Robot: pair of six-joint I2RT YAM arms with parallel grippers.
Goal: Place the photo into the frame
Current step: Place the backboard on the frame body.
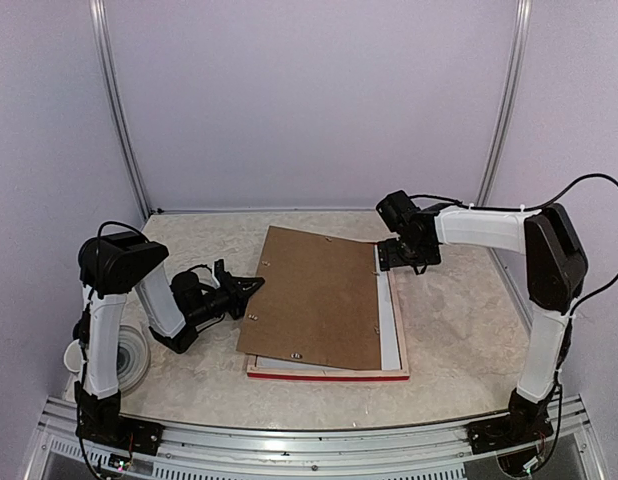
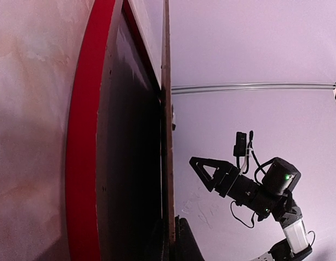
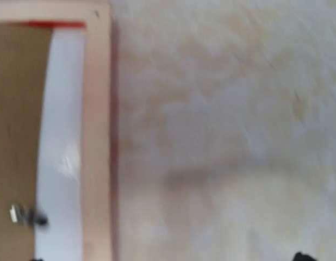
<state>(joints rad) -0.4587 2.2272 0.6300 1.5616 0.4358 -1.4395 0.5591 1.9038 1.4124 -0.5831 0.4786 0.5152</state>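
Top external view: the frame [image 1: 401,345] lies flat and face down on the pale, marble-veined surface [image 1: 459,320]. It is a thin rectangle with bare pale wood rails turned upward and a sliver of red along its near edge. Just inside the right rail runs a narrow, smooth white strip. This is the photo [image 1: 389,320], plain back up, seated in the frame and otherwise hidden under the backing board [image 1: 314,295]. That board is a flat, matte brown sheet lying skewed across the frame, so its left edge overhangs the left rail. Small metal clips [image 3: 18,213] sit along its edges.

The left arm is folded low, with its elbow raised near the base and its forearm running level toward the right. The left claw [image 1: 254,288] has its black fingers pressed together, with the tips at the board's left edge; whether they touch it I cannot tell. The left wrist view, turned on its side, looks along the frame's glossy red rim. A dark gap lies between the rim and the board's thin brown edge.

The right arm stands upright from its base, bends at the elbow and reaches left. The right claw [image 1: 404,262] points down by the frame's far right corner, fingers spread wide and gripping nothing. The right wrist view is blurred, showing the pale rail, the white strip and the brown board side by side.
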